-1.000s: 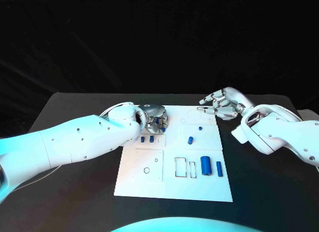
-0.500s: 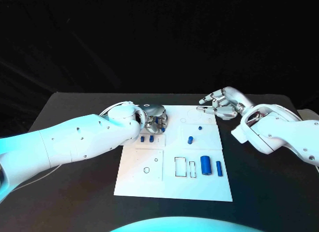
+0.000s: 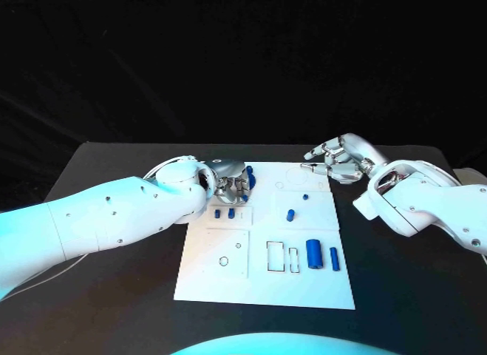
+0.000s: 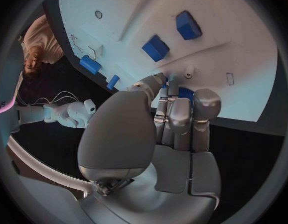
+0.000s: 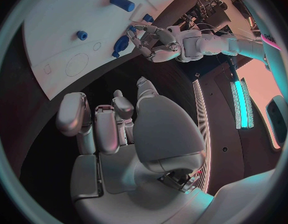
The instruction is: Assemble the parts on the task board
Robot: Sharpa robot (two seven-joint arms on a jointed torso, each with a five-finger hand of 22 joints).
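Observation:
The white task board (image 3: 267, 285) lies in the middle of the black table. My left hand (image 3: 230, 189) is over the board's far left corner and pinches a blue part (image 3: 250, 175) in its fingertips. In the left wrist view that blue part (image 4: 186, 92) peeks out behind the fingers (image 4: 181, 115), just above the board (image 4: 237, 20). The right wrist view shows the left hand (image 5: 155, 43) with the blue part (image 5: 119, 45) too. My right hand (image 3: 337, 161) hovers beyond the board's far right corner, fingers loosely bent and holding nothing.
Two small blue blocks (image 3: 224, 213) stand near the left hand. A small blue peg (image 3: 305, 197) and a short blue piece (image 3: 290, 215) sit mid-board. A thick blue cylinder (image 3: 313, 254) and a thin one (image 3: 334, 257) lie nearer me, beside outlined slots (image 3: 277, 256).
My left hand has turned and drawn back a little with the blue part, which now shows at its fingertips. The right hand has stayed put.

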